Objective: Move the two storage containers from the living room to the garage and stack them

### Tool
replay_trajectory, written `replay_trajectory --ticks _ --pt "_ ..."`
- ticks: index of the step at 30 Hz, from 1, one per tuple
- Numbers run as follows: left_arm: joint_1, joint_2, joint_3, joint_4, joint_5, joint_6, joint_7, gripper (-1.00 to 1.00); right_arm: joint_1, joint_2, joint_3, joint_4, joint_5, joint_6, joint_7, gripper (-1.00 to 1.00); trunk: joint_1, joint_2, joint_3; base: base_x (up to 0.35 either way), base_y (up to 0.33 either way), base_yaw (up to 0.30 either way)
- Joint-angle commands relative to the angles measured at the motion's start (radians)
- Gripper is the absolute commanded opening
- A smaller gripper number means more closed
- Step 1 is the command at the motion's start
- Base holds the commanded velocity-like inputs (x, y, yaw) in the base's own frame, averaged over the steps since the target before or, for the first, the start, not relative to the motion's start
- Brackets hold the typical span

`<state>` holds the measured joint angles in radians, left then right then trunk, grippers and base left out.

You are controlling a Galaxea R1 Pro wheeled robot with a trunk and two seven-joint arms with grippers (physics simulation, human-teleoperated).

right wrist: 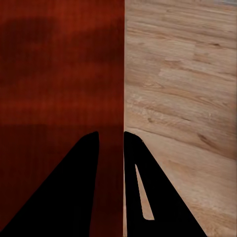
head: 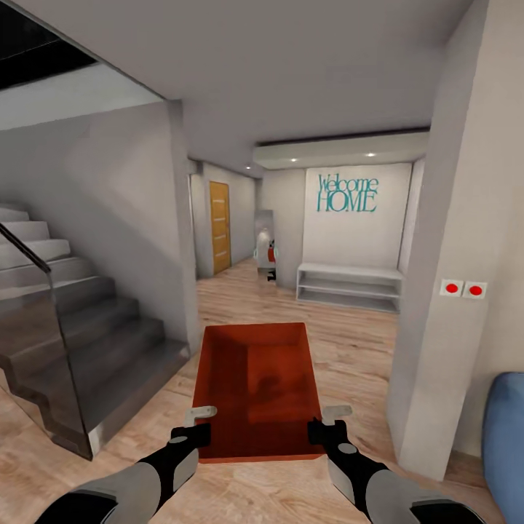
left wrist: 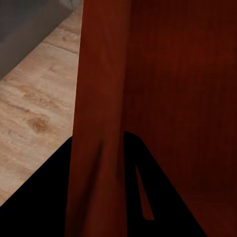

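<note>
One orange-red storage container (head: 258,378), open side up, is held off the light wood plank floor straight in front of me. My left gripper (head: 198,421) is shut on its left wall near the close corner, and my right gripper (head: 333,418) is shut on its right wall. In the left wrist view the left gripper (left wrist: 98,190) has its dark fingers on either side of the red wall (left wrist: 101,98). The right wrist view shows the right gripper (right wrist: 111,185) astride the container's thin wall (right wrist: 59,74), with the wood floor beyond.
A grey staircase (head: 80,327) with a glass rail stands at the left. At the right is a white pillar (head: 444,291) with two red buttons, then a blue sofa edge (head: 506,429). The hallway ahead holds a white shelf (head: 349,286) and an orange-wood door (head: 219,225).
</note>
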<state>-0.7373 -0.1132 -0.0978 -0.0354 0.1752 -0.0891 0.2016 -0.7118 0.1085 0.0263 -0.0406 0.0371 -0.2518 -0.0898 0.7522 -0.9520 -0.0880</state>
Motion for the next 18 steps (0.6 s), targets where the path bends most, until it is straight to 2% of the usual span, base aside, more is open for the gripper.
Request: replay_trajectory --ticks 1,7,18 --pt "-0.001 0.013 0.044 0.003 0.017 -0.003 0.006 -1.0 -0.002 0.0 -0.043 -0.002 0.012 -0.029 -0.007 -1.0 0.001 -0.001 -0.002 0.324 0.0 0.0" --pt "-0.001 0.013 0.044 0.003 0.017 -0.003 0.006 -1.0 -0.002 0.0 -0.043 -0.002 0.013 -0.029 -0.007 -1.0 0.001 -0.001 -0.002 0.324 0.0 -0.004" --pt "-0.001 0.013 0.043 0.003 0.017 -0.003 0.006 -1.0 -0.002 0.0 -0.043 -0.002 0.011 -0.029 -0.007 -1.0 0.001 -0.001 -0.002 0.324 0.0 -0.086"
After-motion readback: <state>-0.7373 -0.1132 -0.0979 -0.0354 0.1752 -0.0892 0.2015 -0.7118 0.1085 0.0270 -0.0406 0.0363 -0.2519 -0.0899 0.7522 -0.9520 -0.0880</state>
